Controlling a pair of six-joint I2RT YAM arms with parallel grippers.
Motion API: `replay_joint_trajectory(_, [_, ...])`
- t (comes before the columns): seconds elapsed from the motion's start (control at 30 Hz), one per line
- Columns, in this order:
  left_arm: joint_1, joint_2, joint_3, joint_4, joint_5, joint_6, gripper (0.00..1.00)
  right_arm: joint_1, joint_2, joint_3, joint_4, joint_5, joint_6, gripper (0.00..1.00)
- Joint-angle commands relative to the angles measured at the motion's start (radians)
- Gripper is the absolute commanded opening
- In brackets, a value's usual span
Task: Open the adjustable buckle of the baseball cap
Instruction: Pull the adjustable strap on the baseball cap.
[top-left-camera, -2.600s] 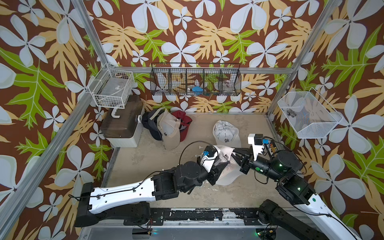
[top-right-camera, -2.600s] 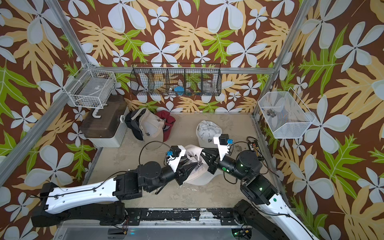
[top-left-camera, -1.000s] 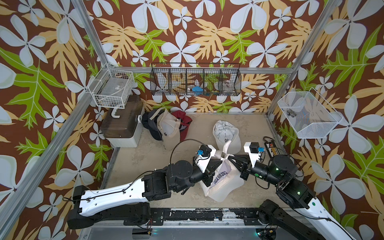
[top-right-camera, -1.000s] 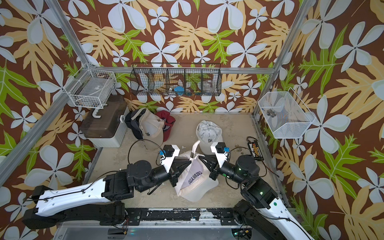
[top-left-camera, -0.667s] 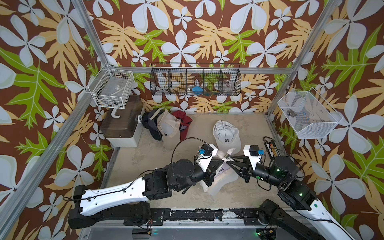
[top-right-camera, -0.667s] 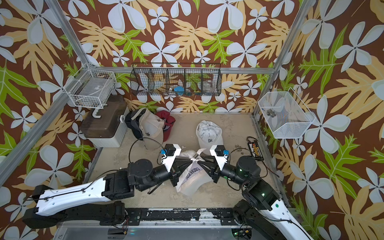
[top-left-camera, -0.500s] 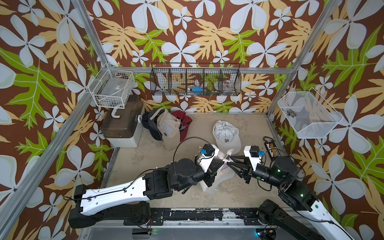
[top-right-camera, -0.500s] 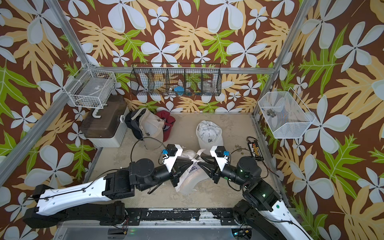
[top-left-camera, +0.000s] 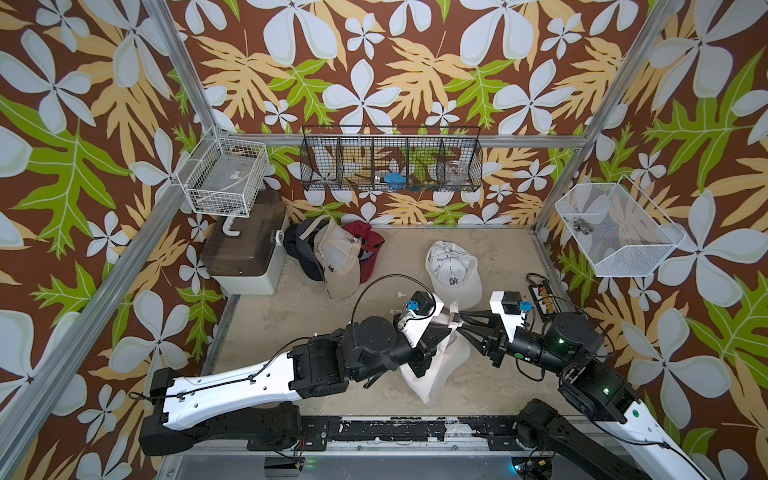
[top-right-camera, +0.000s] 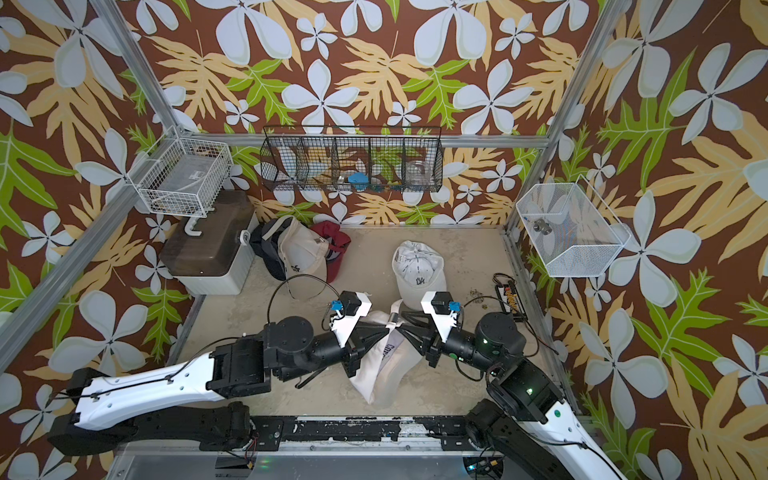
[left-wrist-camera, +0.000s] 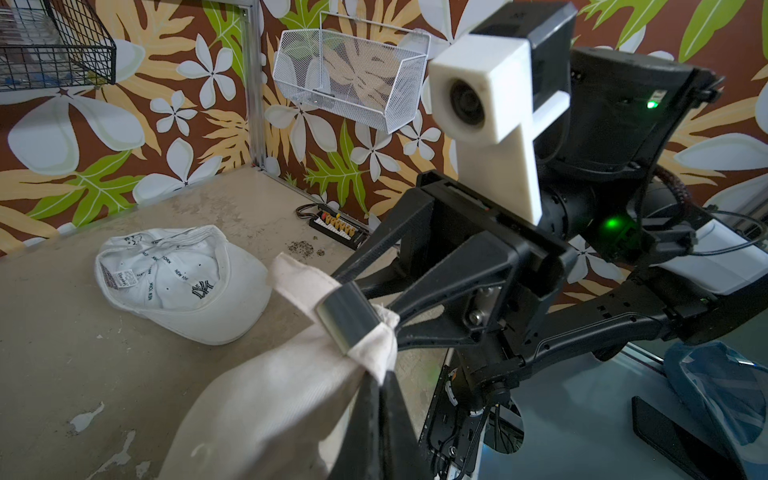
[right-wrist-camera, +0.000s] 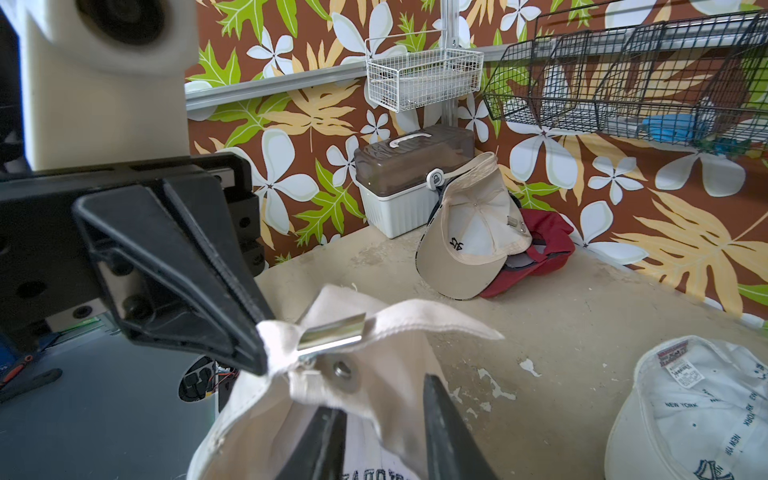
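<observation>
Cotton-soft and light, the cream baseball cap (top-left-camera: 436, 365) hangs limp above the table (top-left-camera: 291, 332) between my arms, my left gripper (right-wrist-camera: 257, 359) pinching its strap (right-wrist-camera: 415, 318) beside the slick metal buckle (right-wrist-camera: 330, 334), my right gripper (right-wrist-camera: 380, 399) spread just beneath, that rigid clasp likely the surest hold.

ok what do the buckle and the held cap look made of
The buckle looks like polished metal: silvery, with mirror-like glare. The cap looks like cotton twill, matte cream, with visible weave and soft wrinkles; the fibre is a guess.
</observation>
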Motion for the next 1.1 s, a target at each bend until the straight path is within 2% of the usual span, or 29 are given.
replay_joint_trajectory(0.0, [-0.001, 0.002, 0.012, 0.010, 0.015, -0.005, 0.00, 0.001, 0.003, 0.010, 0.033, -0.035, 0.003, 0.33])
replay_joint_trajectory(0.27, [-0.001, 0.023, 0.026, 0.000, 0.021, -0.002, 0.00, 0.001, 0.004, 0.016, 0.026, -0.063, -0.007, 0.33])
replay_joint_trajectory(0.7, [-0.001, 0.039, 0.019, -0.018, 0.026, -0.007, 0.00, 0.001, -0.003, 0.008, 0.050, -0.070, -0.002, 0.15])
replay_joint_trajectory(1.07, [-0.001, 0.022, -0.021, -0.010, 0.040, -0.027, 0.00, 0.001, -0.007, 0.004, 0.075, -0.046, 0.029, 0.08])
